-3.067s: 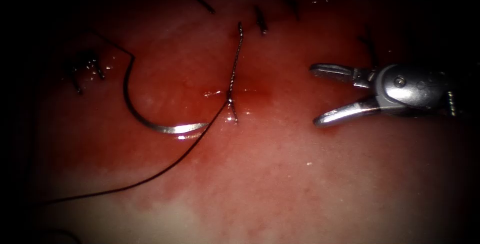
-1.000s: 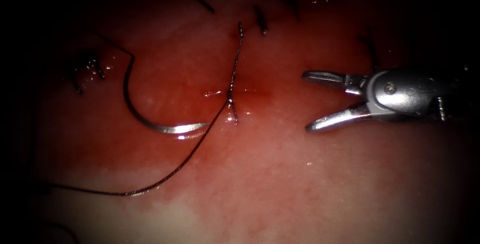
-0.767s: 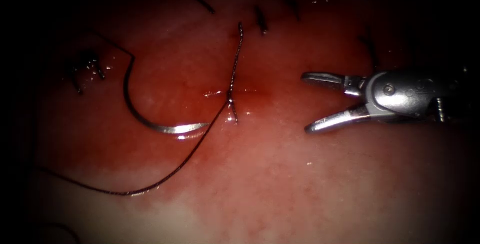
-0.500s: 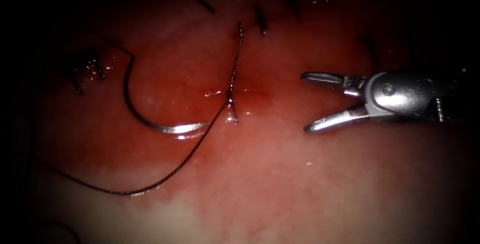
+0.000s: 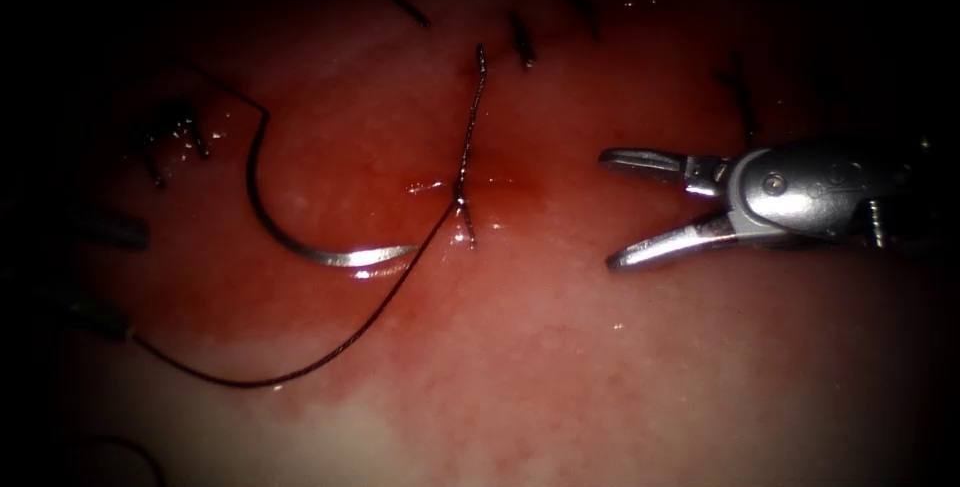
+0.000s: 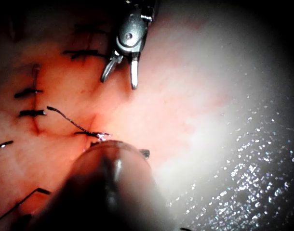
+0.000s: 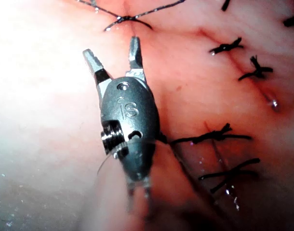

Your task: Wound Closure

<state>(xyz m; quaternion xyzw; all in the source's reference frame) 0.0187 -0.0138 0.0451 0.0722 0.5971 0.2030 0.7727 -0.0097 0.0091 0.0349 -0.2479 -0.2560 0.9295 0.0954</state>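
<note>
Right pincer (image 5: 612,209) spread, empty; needle (image 5: 300,237) loose on tissue (image 5: 560,367); left pincer (image 5: 105,277) state unclear.

The tissue (image 5: 560,367) is the supporting surface. The curved needle (image 5: 300,242) lies flat on it, left of the cut (image 5: 462,187), outside the tissue and held by neither tool. The thread (image 5: 330,352) runs from the stitch at the cut down and leftward across the tissue in a shallow loop. Cut ends of thread (image 5: 520,42) and tied stitches (image 7: 209,137) sit on the surface. Red fluid (image 5: 380,157) covers the tissue around the cut; the nearer part is pale.
</note>
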